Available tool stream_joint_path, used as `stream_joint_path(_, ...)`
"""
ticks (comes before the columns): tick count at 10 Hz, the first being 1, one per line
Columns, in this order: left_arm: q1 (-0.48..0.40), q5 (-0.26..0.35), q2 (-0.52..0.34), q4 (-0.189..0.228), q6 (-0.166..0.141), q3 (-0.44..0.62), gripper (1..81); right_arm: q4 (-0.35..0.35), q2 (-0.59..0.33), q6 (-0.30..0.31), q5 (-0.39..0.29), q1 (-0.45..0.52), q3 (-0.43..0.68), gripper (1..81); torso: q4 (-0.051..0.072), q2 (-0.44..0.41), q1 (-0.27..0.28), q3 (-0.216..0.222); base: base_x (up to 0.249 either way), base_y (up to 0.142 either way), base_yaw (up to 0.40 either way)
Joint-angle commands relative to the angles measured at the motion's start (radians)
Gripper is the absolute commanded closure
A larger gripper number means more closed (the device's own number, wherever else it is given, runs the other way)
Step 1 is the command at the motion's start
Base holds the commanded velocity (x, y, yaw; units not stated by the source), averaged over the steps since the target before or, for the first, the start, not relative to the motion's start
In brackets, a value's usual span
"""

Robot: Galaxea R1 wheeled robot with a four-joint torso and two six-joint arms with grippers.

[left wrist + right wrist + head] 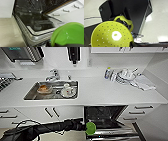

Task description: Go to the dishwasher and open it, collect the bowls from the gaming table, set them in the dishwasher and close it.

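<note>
- The dishwasher (107, 119) stands open beneath the white countertop (100, 92), its door (115, 133) dropped flat and its dark interior exposed; in the left wrist view the inner face of the door (37, 25) shows a round cap and a detergent compartment.
- The left arm (45, 128) reaches in from the left of the head view, ending at the edge of the open door.
- The left gripper (87, 128) carries a green bowl (90, 128), which hangs just over the near-left part of the lowered door; the same green bowl (68, 35) looms large in the left wrist view, close beside the door's rim, not resting on it as far as can be told.
- The fingers themselves are hidden behind the bowl, so exactly how they grip it cannot be told.
- In the right wrist view a yellow-green perforated strainer bowl (111, 35) with a looped handle sits against the dark robot body, above pale floor; whether the right gripper is closed on it cannot be told.
- The sink (52, 90) in the countertop holds dishes, among them an orange bowl (44, 88) and a white cup on a plate (67, 91).
- A faucet (53, 75) rises behind the sink, and a cluster of dishes and a cloth (130, 78) lies on the counter to the right.
- White drawers with bar handles (142, 112) flank the dishwasher on its right.
</note>
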Motion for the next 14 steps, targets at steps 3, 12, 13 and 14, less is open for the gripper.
stream_joint_path(3, -0.189, 0.025, 0.119, -0.006, 0.0, -0.075, 81.1, -0.008, -0.024, -0.006, -0.074, -0.005, 0.02, 81.1, 0.0, 0.0, 0.0, 0.0, 0.0, 0.0, 0.0)
stream_joint_path(12, -0.28, 0.025, 0.188, 0.005, 0.001, -0.178, 81.1, -0.008, -0.022, 0.004, -0.074, -0.002, 0.021, 81.1, 0.0, 0.0, 0.0, 0.0, 0.0, 0.0, 0.0)
stream_joint_path(13, -0.283, 0.025, 0.195, 0.005, 0.003, -0.178, 81.1, -0.008, -0.022, 0.004, -0.074, -0.002, 0.021, 81.1, 0.0, 0.0, 0.0, 0.0, 0.0, 0.0, 0.0)
stream_joint_path(14, -0.291, 0.025, 0.203, 0.005, 0.004, -0.178, 81.1, -0.008, -0.021, 0.004, -0.074, -0.002, 0.02, 81.1, 0.0, 0.0, 0.0, -0.001, 0.0, 0.0, 0.0)
